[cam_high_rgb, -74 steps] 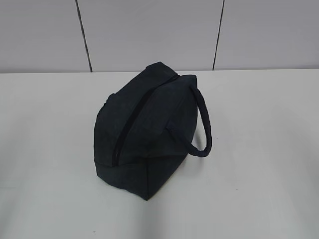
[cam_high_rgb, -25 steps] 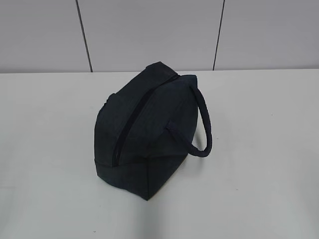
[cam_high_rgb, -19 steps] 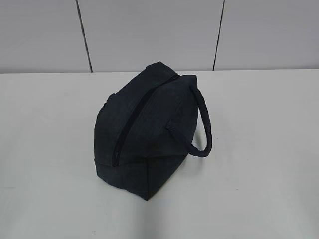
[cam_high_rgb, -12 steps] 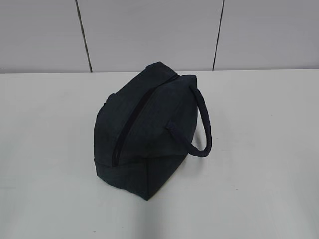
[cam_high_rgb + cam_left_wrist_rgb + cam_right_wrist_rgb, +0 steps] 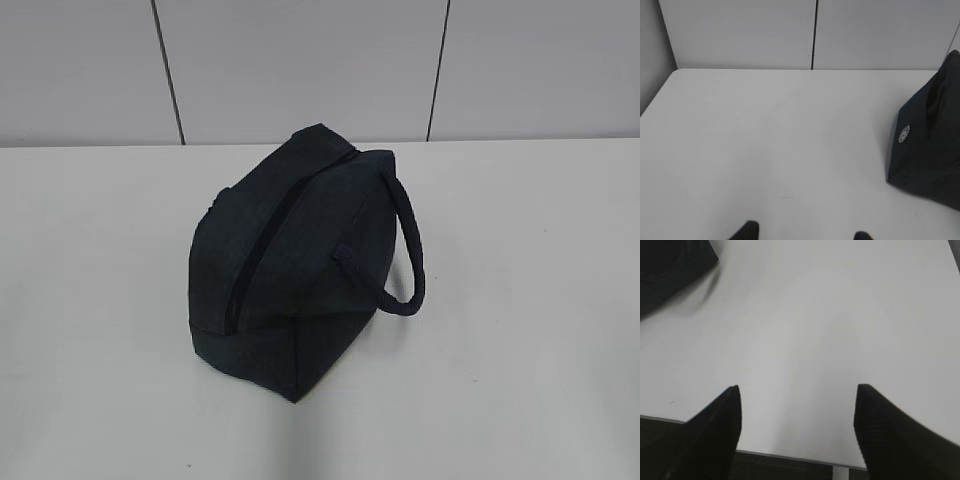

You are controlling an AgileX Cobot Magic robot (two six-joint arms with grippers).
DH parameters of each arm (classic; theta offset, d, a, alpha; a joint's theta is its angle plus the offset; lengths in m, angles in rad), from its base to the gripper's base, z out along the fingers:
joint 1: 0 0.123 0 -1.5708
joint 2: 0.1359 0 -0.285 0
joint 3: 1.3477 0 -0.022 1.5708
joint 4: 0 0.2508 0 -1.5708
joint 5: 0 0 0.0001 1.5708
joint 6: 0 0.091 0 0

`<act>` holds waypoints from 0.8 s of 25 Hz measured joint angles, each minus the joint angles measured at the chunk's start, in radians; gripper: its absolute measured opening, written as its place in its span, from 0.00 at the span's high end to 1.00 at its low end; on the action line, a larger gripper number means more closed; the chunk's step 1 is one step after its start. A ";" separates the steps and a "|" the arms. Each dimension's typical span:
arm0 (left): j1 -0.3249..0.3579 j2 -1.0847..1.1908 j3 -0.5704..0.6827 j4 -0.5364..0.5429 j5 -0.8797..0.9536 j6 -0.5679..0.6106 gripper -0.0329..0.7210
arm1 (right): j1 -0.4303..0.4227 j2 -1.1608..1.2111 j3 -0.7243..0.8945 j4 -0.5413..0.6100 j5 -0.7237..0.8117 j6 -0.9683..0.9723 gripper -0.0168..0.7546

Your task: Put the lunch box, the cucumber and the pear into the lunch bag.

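Lunch bag zipped shut on table, unmoved; its handle still too. Left end effector narrowing, empty; right end effector spread, empty. Packing looks done.

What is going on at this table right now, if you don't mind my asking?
Nothing is being handled at this moment. A dark lunch bag sits alone on the white table, its zipper looking closed and one handle looped out to the side. The left gripper and right gripper both hang over bare table beside the bag, jaws apart and holding nothing. No lunch box, cucumber or pear shows in any view; whether they are inside the bag cannot be told.
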 joint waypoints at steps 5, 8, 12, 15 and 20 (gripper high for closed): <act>-0.004 0.000 0.000 0.000 0.000 0.000 0.50 | -0.004 0.000 0.000 0.000 0.000 0.000 0.28; -0.004 0.000 0.000 0.000 0.000 0.000 0.50 | -0.004 0.000 0.000 0.006 0.000 0.000 0.28; -0.004 0.000 0.000 0.000 0.000 0.000 0.52 | -0.004 0.000 0.000 0.000 -0.002 0.000 0.28; -0.004 0.000 0.000 0.000 0.000 0.000 0.53 | -0.004 0.000 0.000 0.000 -0.002 0.000 0.28; -0.004 0.000 0.000 0.000 0.000 0.000 0.53 | -0.004 0.000 0.000 0.000 -0.002 0.000 0.28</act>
